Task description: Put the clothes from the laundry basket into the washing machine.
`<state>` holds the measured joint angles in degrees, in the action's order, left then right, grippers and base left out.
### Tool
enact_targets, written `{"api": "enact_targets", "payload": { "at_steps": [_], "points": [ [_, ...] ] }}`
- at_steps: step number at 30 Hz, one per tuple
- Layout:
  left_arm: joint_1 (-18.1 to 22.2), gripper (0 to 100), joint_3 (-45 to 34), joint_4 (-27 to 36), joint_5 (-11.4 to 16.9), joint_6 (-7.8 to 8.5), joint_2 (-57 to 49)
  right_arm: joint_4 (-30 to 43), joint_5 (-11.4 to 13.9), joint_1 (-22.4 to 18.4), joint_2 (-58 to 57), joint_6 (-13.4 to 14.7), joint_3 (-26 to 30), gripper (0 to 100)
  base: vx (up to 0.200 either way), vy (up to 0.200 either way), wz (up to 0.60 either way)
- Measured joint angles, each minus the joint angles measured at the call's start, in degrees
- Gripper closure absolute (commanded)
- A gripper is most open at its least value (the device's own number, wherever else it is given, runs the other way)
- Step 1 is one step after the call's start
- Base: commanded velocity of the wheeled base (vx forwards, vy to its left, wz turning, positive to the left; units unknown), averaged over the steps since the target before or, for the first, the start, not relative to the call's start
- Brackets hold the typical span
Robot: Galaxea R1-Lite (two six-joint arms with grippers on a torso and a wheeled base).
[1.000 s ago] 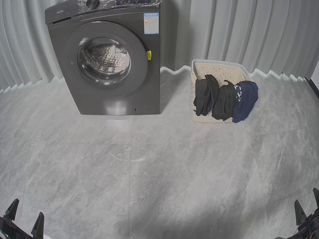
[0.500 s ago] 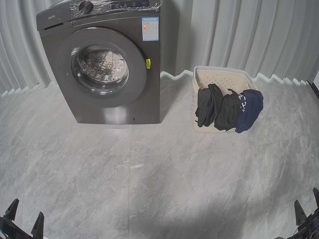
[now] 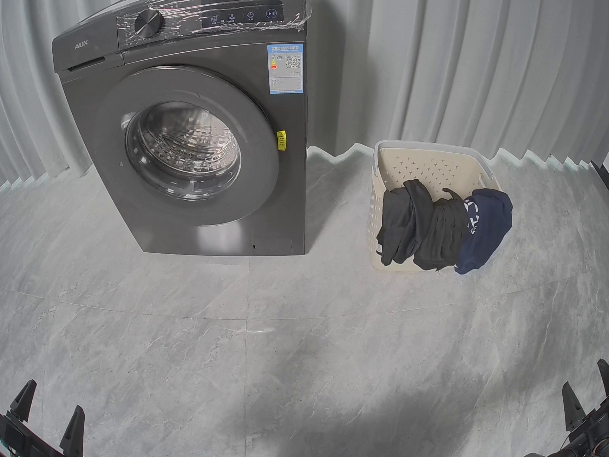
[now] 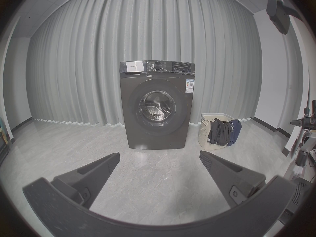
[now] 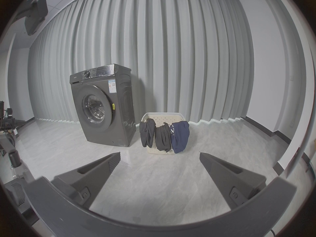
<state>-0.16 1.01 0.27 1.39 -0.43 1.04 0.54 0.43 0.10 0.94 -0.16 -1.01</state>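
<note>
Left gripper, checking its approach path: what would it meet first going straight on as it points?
Likely the closed round glass door of the dark grey washing machine; the grey tiled floor between looks free, though depth is unclear.

A pleated grey curtain (image 3: 457,52) spans the back from ten o'clock through twelve to two, its hem touching the pale marble-patterned floor tiles (image 3: 304,363). At three o'clock a dark skirting board (image 3: 604,174) borders the floor.
</note>
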Motion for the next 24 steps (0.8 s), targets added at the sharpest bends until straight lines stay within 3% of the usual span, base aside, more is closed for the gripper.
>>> {"api": "enact_targets", "payload": {
  "at_steps": [24],
  "points": [
    [0.0,0,0.0,0.0,0.0,-0.06,0.0,0.0,0.0,0.0,0.0,0.0,0.0,0,0.000,-0.200,0.00]
  ]
}}
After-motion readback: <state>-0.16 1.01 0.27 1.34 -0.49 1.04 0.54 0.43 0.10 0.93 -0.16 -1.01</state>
